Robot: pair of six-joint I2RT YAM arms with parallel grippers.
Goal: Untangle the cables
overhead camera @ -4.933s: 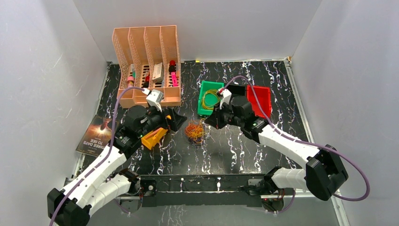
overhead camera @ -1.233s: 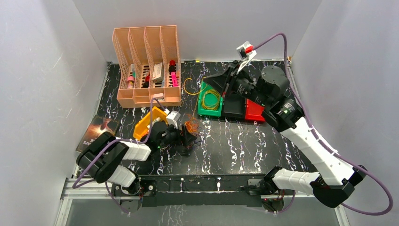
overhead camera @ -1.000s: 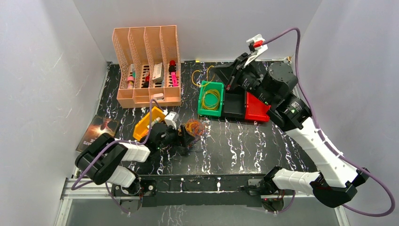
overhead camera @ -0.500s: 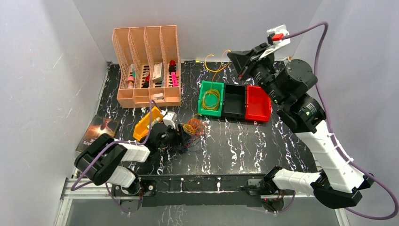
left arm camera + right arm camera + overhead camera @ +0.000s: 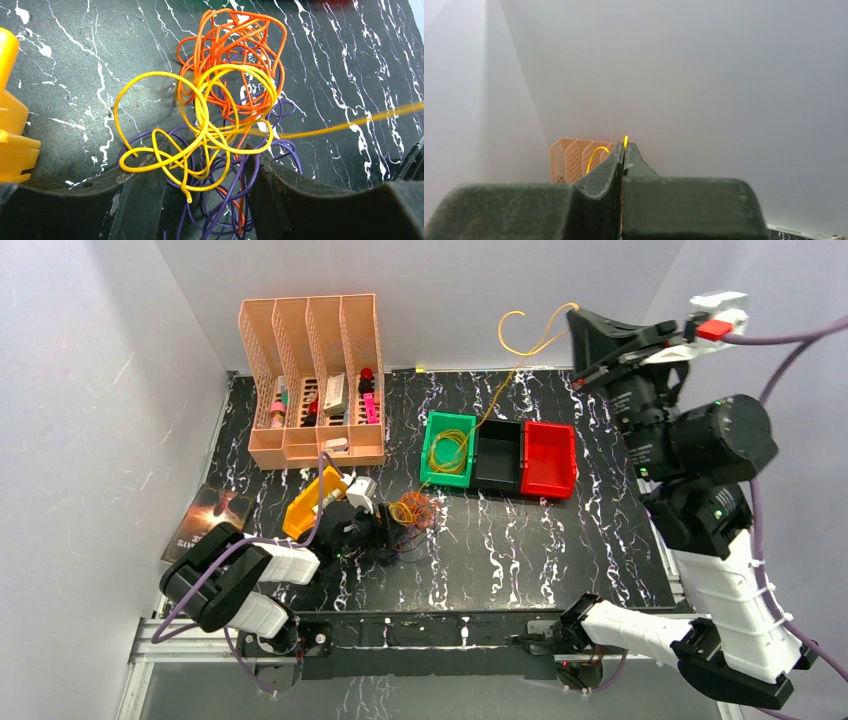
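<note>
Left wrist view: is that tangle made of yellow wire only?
No: the cables in the tangle are yellow, orange and purple loops wound through one another.

**Glossy wire on a polished, marble-look surface**

The cables (image 5: 220, 115) wear smooth, shiny plastic insulation. The surface (image 5: 520, 540) is black, white-veined and faintly reflective. The left end effector (image 5: 202, 180) is matt, grainy black plastic. The green bin (image 5: 445, 481) is smooth plastic; the peach organiser (image 5: 310, 330) is perforated plastic.

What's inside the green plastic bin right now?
Coiled thin yellow wire loops lie in the green plastic bin; how many cannot be told, and they hide part of its floor.
</note>
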